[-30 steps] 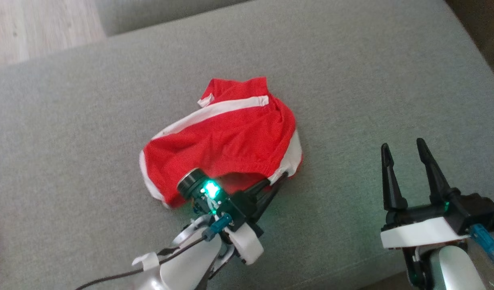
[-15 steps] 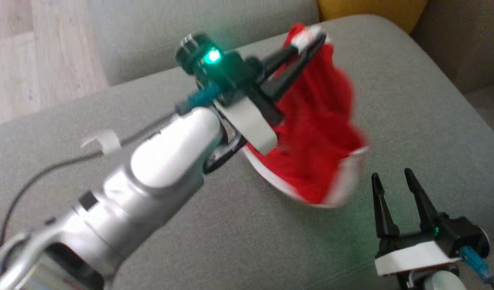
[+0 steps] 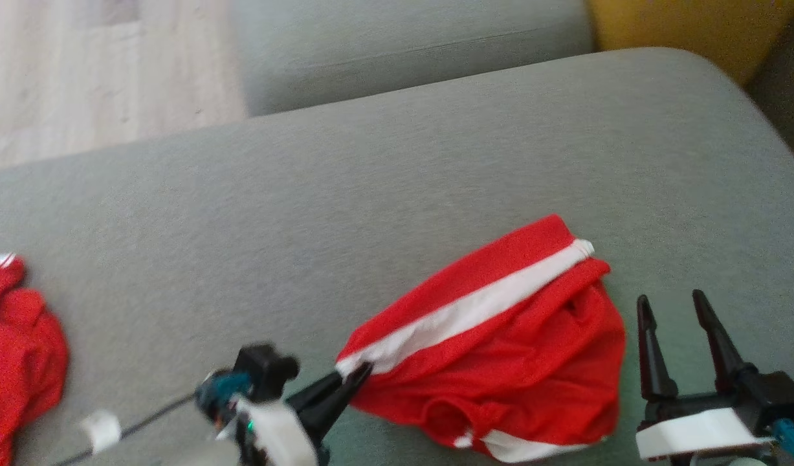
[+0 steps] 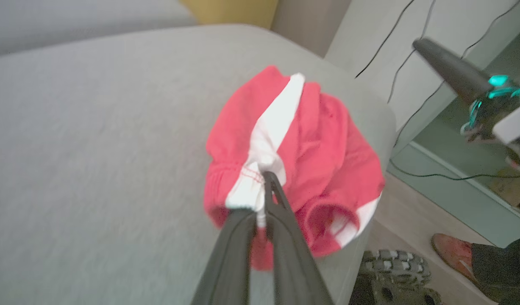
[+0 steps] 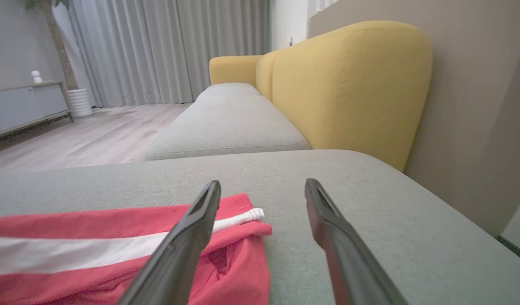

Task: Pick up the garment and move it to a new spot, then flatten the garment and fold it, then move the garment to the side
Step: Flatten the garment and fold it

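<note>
- A red garment [image 3: 494, 362] with a white stripe lies in a loose heap on a grey sofa cushion [image 3: 306, 213]. It sits at the lower centre-right of the head view, near the bottom edge of the frame.
- The left gripper [image 3: 356, 380] comes in from the bottom edge, left of centre. Its jaws are pressed together on the garment's white-banded corner (the left wrist view shows the band pinched right at the tips).
- The right gripper [image 3: 670, 299] sits at the lower right of the frame. Its jaws are spread wide and hold nothing, just beside the garment's right edge.
- A second red cloth [image 3: 15, 362] lies bunched at the far left edge of the frame, well apart from the garment.
- Progress, as a judgement: the garment is down on the cushion with one corner gripped, so the pick-up-and-move step looks to be at or near its end. These views alone cannot show whether this is the chosen new spot.
- What is left: the cloth is rumpled, with folds and an open leg hole at its lower edge. Flattening, folding and the final move to the side all appear undone.
</note>
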